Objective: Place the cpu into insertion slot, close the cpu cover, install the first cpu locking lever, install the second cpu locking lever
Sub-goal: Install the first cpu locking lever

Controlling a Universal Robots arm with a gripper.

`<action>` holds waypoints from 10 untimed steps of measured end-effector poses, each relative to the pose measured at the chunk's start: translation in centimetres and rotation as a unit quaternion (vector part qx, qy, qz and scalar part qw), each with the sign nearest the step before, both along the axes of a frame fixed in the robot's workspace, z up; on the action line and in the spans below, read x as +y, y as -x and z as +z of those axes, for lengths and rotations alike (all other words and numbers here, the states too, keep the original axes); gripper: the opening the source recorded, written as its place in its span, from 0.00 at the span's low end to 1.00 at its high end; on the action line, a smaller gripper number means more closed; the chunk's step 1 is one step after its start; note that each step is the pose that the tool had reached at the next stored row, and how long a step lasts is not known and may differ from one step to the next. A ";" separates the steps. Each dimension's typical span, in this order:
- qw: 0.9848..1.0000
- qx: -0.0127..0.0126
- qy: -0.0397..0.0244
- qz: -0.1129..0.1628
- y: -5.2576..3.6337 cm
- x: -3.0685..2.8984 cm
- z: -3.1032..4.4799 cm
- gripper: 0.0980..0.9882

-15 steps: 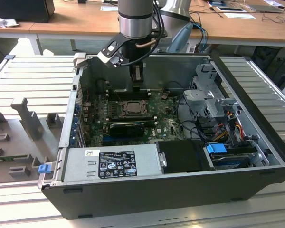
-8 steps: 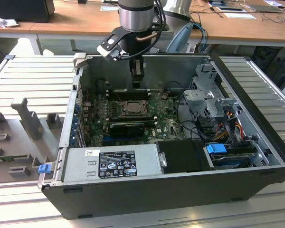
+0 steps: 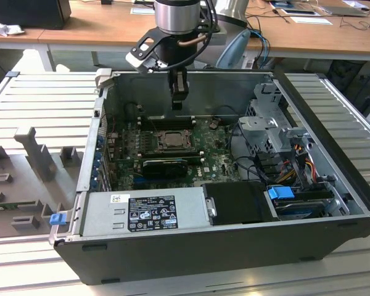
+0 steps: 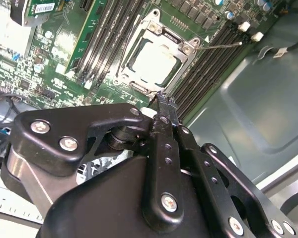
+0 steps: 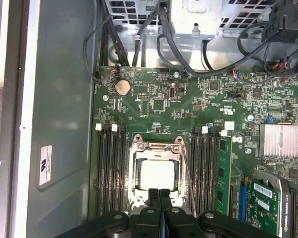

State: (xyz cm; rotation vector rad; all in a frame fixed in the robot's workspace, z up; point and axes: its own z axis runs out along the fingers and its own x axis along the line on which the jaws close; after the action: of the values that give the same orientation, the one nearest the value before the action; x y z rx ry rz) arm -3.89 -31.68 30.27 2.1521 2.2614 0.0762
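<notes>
in the exterior view the claw (image 3: pixel 177 106) hangs inside the open computer case (image 3: pixel 203 253), which lies on the slatted desk (image 3: pixel 43 105). its fingers are pressed together with nothing between them, above the motherboard (image 3: pixel 219 161) and clear of it. the cpu (image 3: pixel 171 140) sits in the socket on the board below the claw.

in the second wrist view the claw (image 4: pixel 164 97) is closed and empty, its tip near one edge of the socket. the cpu (image 4: pixel 156 63) lies flat in the slot, framed by the cpu cover (image 4: pixel 171 35) lying down over it. a thin wire lever (image 4: pixel 221 46) slants away from a socket corner across the memory slots (image 4: pixel 208 64).

in the first wrist view the closed claw (image 5: pixel 160 192) is near the edge of the cpu cover (image 5: pixel 156 147), and the pale cpu (image 5: pixel 156 173) shows in its open centre.
</notes>
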 end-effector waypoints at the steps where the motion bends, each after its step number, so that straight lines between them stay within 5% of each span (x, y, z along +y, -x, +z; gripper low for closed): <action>1: 1.000 0.000 0.000 0.006 0.00 0.00 0.00 0.01; 10: 0.999 0.000 0.001 0.037 0.00 -0.01 0.00 0.01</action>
State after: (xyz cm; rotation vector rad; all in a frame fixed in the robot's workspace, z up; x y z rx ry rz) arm -3.89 -31.69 30.26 2.0679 2.3399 0.0761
